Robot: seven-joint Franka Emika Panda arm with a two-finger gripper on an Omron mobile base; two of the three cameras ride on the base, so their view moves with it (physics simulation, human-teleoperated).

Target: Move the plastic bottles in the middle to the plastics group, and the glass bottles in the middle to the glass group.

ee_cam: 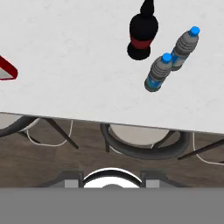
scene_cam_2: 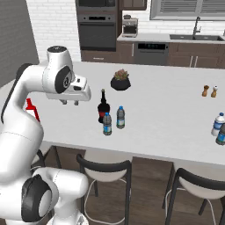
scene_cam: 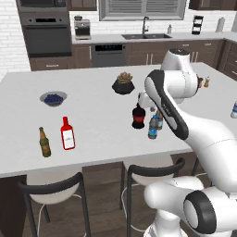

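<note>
My pincer [scene_cam_2: 70, 102] hangs over the near part of the white island counter [scene_cam: 92, 125], just left of the middle bottles and touching none of them. Nothing is between its tips; how far apart they stand I cannot tell.

The black glass bottle [scene_cam_2: 103, 108] stands upright, round body on the counter, its long thin neck pointing straight up and a red label band around the belly. Just to its right and a little nearer the counter's edge, the two small plastic water bottles [scene_cam_2: 107, 124] [scene_cam_2: 120, 117] also stand upright, long axes vertical, blue caps up and blue labels around their waists; they are close together.

Far left, well apart from these, the slim brown beer bottle [scene_cam: 44, 142] with a yellowish label and the flat red bottle [scene_cam: 67, 134] with a white label stand upright side by side. Far right, a clear bluish bottle [scene_cam_2: 217, 124] stands near the counter's right end. No writing on any label can be read.

The island also carries a bowl of blue fruit [scene_cam: 53, 98], a dark potted plant [scene_cam: 123, 84] and two small shakers [scene_cam_2: 209, 91]. Black stools [scene_cam_2: 104, 176] tuck under the near edge; a wall oven [scene_cam: 46, 33], dishwasher [scene_cam: 108, 54] and sink [scene_cam: 146, 35] line the far wall.
</note>
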